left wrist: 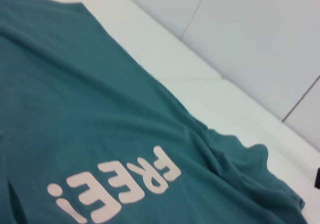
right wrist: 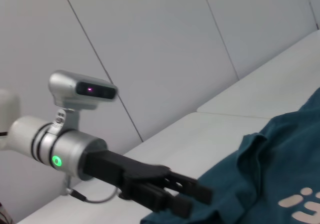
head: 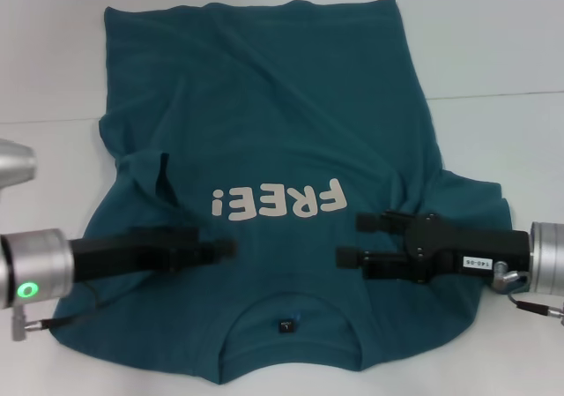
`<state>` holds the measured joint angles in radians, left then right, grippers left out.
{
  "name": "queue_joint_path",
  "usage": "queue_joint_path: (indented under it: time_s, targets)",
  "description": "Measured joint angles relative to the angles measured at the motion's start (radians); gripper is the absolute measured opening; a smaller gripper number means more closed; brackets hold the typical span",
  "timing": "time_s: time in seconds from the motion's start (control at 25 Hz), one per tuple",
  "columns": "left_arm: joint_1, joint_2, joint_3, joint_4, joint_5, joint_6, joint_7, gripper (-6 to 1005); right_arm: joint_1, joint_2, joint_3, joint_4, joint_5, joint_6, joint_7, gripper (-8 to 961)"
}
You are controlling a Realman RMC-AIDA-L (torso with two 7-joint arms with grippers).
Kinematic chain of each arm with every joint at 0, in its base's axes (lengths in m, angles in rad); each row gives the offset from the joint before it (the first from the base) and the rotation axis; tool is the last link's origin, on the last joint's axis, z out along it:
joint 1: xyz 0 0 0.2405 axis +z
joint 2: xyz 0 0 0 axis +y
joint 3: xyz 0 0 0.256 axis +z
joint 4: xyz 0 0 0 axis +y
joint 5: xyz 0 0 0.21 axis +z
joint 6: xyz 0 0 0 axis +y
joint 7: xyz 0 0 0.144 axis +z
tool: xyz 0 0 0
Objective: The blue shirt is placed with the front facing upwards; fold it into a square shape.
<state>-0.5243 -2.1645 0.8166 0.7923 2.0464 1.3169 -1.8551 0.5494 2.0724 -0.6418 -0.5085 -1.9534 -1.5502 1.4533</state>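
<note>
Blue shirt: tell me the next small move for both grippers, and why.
Probably move the right one out to pinch the right-hand sleeve, and keep the left hovering. The blue shirt lies flat, lettering up, unfolded. The left gripper and the right gripper, fingers parted, hover over the chest either side of the neckline, neither holding fabric.

A lab-like test bay: bare white table [head: 493, 52], plain grey panelled walls [right wrist: 165, 44] behind it.

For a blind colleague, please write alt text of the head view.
A blue shirt lies front up on a white table, collar nearest the camera. The left pincer and the open right pincer reach in over its chest from either side, below the white "FREE!" lettering.
</note>
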Motion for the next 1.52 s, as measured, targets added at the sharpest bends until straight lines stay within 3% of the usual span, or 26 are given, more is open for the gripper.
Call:
queue_joint_path:
  time_s: [0.32, 0.92, 1.2, 1.52]
  targets:
    - [0.029, 0.002, -0.111, 0.019, -0.004, 0.097, 0.034, 799, -0.051, -0.029, 0.001, -0.068, -0.004, 0.086, 0.112, 940]
    - [0.017, 0.003, -0.109, 0.009, -0.008, 0.113, 0.040, 804, -0.125, -0.114, 0.019, -0.180, -0.047, 0.282, 0.531, 940]
    - [0.014, 0.005, -0.095, 0.007, -0.002, 0.125, 0.040, 850, -0.120, -0.122, 0.021, -0.218, -0.156, 0.335, 0.662, 939]
    - [0.026, 0.002, -0.103, -0.003, -0.001, 0.136, 0.032, 877, -0.111, -0.123, 0.021, -0.214, -0.185, 0.352, 0.682, 921]
